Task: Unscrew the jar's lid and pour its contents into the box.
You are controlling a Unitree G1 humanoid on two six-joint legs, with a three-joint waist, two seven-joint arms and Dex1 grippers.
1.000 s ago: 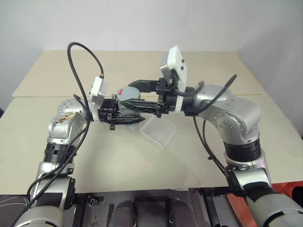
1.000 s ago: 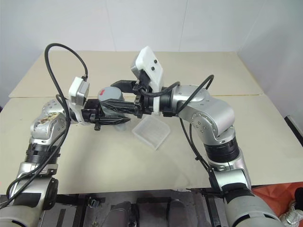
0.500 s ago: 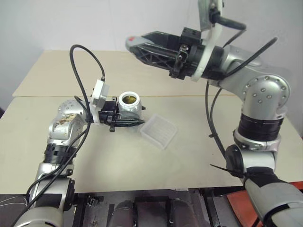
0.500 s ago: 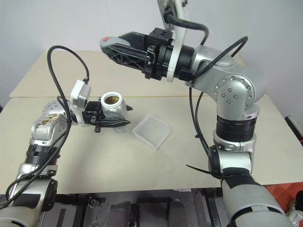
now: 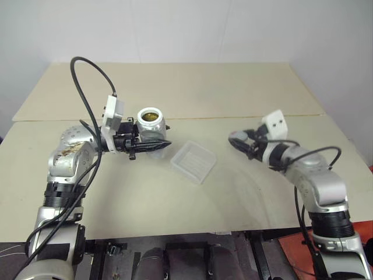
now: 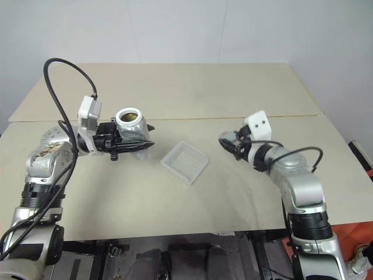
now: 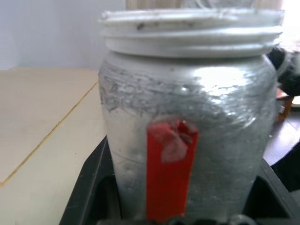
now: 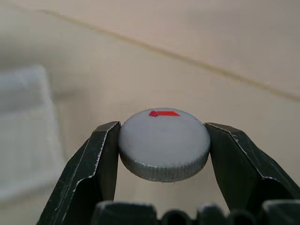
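Jar (image 5: 151,123) sits upright and open in the left gripper (image 5: 152,146), which is closed on it, up over the table (image 5: 175,192). Something brown shows inside. Its lid (image 8: 163,143) is off, pinched in the right gripper (image 5: 238,140). I think 1 job is left: tip the jar into the box (image 5: 193,161) beside it.

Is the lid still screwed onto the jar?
No, the jar stands open in the left gripper; the right gripper holds the lid.

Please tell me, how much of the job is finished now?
Unscrewing looks done: the right claw grips the round grey lid, well apart from the silvery jar. The left claw holds that jar upright, mouth open. Pouring remains: the clear square plastic box on the table looks empty.
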